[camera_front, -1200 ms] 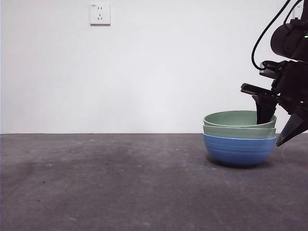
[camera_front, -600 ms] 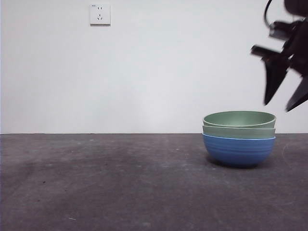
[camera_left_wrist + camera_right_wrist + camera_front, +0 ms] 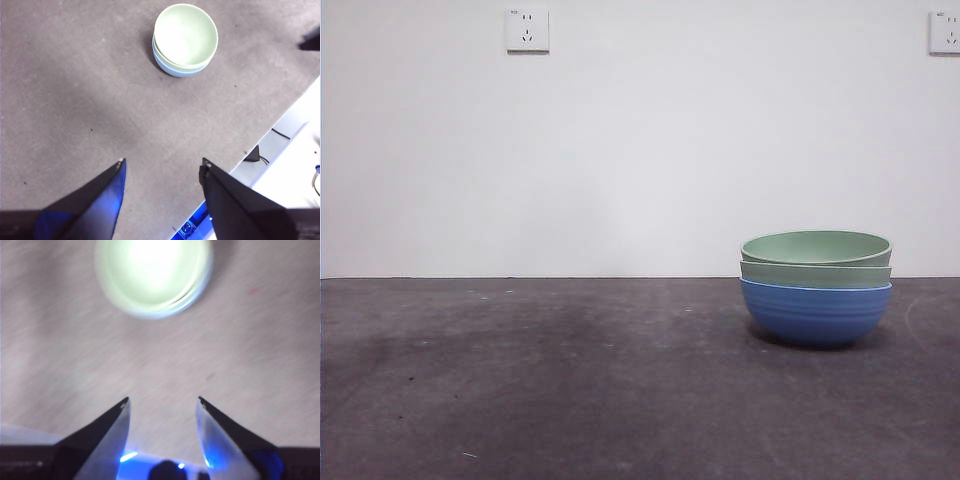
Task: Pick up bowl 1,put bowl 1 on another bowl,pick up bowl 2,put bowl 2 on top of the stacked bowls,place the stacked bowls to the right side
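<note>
The stacked bowls (image 3: pixel 816 288) stand on the table at the right: a blue ribbed bowl (image 3: pixel 816 312) at the bottom and two pale green bowls (image 3: pixel 816 247) nested in it. The left wrist view looks down on the stacked bowls (image 3: pixel 185 40) from high up, far from my left gripper (image 3: pixel 162 162), which is open and empty. My right gripper (image 3: pixel 161 401) is open and empty too, high above the stacked bowls (image 3: pixel 153 275), which look blurred there. Neither gripper shows in the front view.
The dark grey table (image 3: pixel 570 380) runs to a white wall with two sockets (image 3: pixel 527 29). In the left wrist view the table edge (image 3: pixel 280 117) runs across the lower right, with cables beyond it.
The right gripper let go of the stack's rim, rose up and to the right, and has left the front view. The bowls stayed in place.
</note>
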Action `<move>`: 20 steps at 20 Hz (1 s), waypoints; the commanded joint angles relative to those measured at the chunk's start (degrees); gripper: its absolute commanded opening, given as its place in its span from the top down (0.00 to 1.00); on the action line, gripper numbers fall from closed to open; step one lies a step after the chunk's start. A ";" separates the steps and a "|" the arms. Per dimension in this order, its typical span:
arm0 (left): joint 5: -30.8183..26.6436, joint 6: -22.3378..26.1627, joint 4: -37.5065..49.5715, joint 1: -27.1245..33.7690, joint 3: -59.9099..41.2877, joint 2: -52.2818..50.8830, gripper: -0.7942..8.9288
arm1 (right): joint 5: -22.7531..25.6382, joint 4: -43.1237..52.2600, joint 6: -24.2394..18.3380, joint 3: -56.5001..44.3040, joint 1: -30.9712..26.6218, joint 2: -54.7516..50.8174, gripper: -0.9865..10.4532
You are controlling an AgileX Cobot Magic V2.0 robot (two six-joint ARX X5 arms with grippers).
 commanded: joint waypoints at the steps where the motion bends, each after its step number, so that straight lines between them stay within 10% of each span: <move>1: 0.15 1.11 -0.15 -0.22 0.04 -0.02 0.66 | -2.86 -2.64 -1.01 -0.11 0.33 -3.28 0.72; 4: 0.15 1.95 -0.83 -0.22 0.04 -0.02 0.67 | -2.89 -6.05 -3.21 -0.11 0.77 -6.73 0.80; 7: 0.13 2.38 -1.46 -0.22 0.04 -0.02 0.92 | -2.93 -6.64 -4.96 -0.11 0.77 -7.76 0.92; 20: -0.02 3.15 -0.90 -0.22 0.04 -0.02 0.92 | -2.58 -6.58 -4.74 -0.11 0.74 -7.72 0.91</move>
